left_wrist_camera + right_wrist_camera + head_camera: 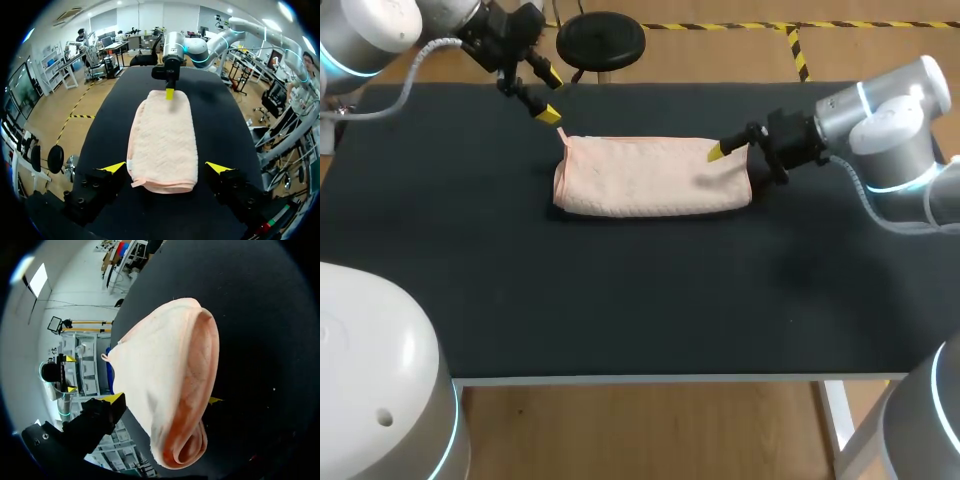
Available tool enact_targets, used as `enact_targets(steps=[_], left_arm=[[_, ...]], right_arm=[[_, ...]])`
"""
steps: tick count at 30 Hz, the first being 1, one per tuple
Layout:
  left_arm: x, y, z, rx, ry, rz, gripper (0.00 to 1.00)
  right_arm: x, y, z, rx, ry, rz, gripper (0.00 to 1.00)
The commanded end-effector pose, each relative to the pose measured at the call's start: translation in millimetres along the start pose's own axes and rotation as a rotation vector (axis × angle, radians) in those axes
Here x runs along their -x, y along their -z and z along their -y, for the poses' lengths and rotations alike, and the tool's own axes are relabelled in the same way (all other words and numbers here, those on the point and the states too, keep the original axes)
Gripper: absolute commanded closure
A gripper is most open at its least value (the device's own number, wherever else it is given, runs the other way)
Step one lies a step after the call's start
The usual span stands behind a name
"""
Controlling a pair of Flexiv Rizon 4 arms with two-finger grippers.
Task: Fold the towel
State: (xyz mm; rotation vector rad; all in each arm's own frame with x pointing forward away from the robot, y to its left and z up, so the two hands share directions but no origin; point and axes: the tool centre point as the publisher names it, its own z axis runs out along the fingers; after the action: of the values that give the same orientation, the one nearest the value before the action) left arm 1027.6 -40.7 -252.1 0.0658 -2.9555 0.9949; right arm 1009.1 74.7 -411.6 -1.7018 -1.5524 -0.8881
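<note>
A peach towel (650, 178) lies folded into a long pad in the middle of the black table. My right gripper (725, 158) is at its right end, low over the table. In the right wrist view it (164, 399) is open, and the towel's rolled end (185, 390) lies between its fingers, hiding most of one yellow tip. My left gripper (550, 95) hangs open above and behind the towel's left end. The left wrist view shows its fingers (112, 167) spread wide on either side of the towel's near end (162, 150), with the right gripper (170, 93) at the far end.
The black tabletop (620, 300) stretches wide around the towel, with its pale front edge (640, 380) close to me. The white bodies of my arms (380, 380) fill the front corners.
</note>
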Motion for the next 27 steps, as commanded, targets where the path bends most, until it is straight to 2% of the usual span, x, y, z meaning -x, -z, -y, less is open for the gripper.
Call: enact_targets(steps=[1,5,14,21,27], left_arm=[[-0.6,-1,-0.6,-0.002,-0.001,0.002,0.00],[-0.6,-1,-0.6,-0.002,-0.001,0.002,0.00],[-0.6,-1,-0.6,-0.002,-0.001,0.002,0.00],[-0.6,-1,-0.6,-0.002,-0.001,0.002,0.00],[-0.6,-1,-0.6,-0.002,-0.001,0.002,0.00]], right_arm=[[4,-3,-3,0.017,0.005,0.022,1.00],[-4,1,-4,0.040,-0.020,0.090,1.00],[-58,-12,1,0.033,0.002,0.221,1.00],[-99,-57,3,-0.003,0.061,0.302,1.00],[-131,-106,1,-0.013,0.080,0.291,1.00]])
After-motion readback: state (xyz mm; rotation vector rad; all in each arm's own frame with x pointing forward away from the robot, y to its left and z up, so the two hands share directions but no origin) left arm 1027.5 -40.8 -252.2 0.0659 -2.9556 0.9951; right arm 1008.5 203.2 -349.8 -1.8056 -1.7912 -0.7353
